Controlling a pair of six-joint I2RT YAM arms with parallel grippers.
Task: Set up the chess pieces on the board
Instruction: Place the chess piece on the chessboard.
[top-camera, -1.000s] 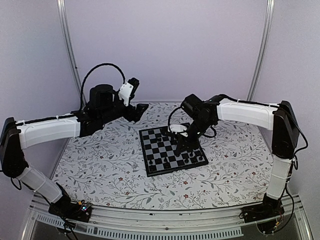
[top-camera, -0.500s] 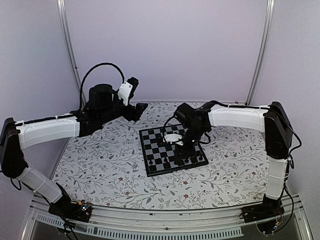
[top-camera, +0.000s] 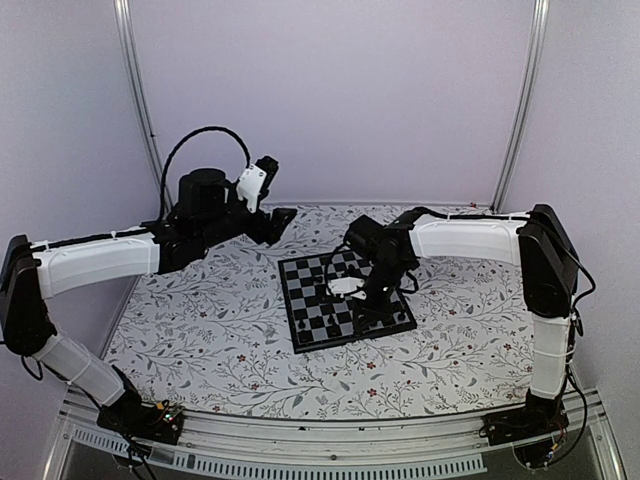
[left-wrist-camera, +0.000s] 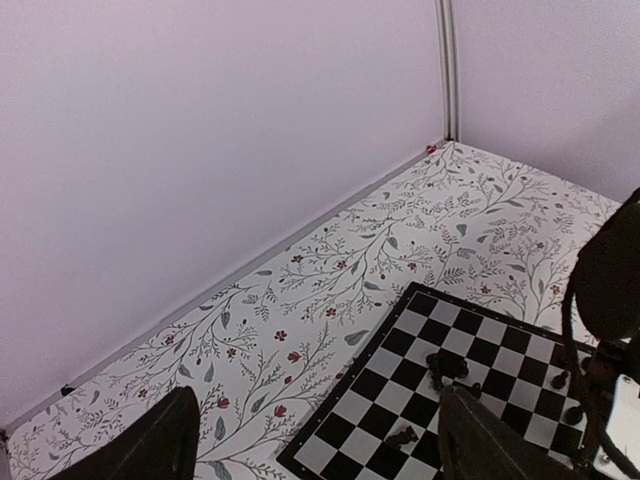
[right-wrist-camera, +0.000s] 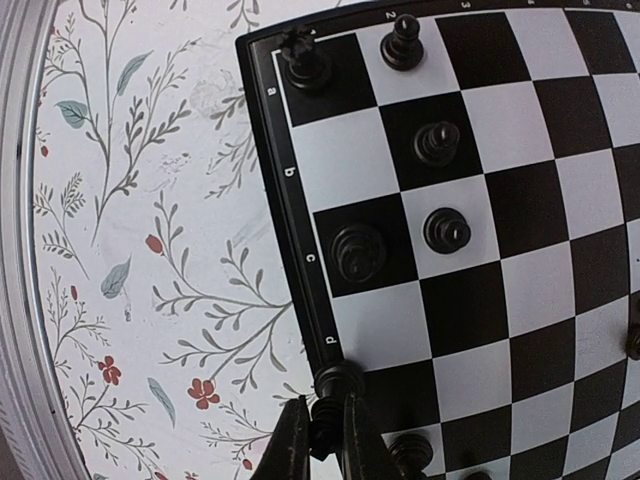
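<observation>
The left gripper (top-camera: 274, 222) hangs high over the far-left of the table (top-camera: 200, 330), clear of everything. Its fingers (left-wrist-camera: 150, 445) are spread wide with nothing between them. The board (top-camera: 300, 290) lies flat at mid-table, with several dark pieces (right-wrist-camera: 437, 142) standing on squares toward its near side. The right gripper (right-wrist-camera: 322, 428) is low over the near-right part of the board. Its fingers (right-wrist-camera: 362, 440) are pinched close around one piece (right-wrist-camera: 338, 380), which sits at the lettered border, by the d.
</observation>
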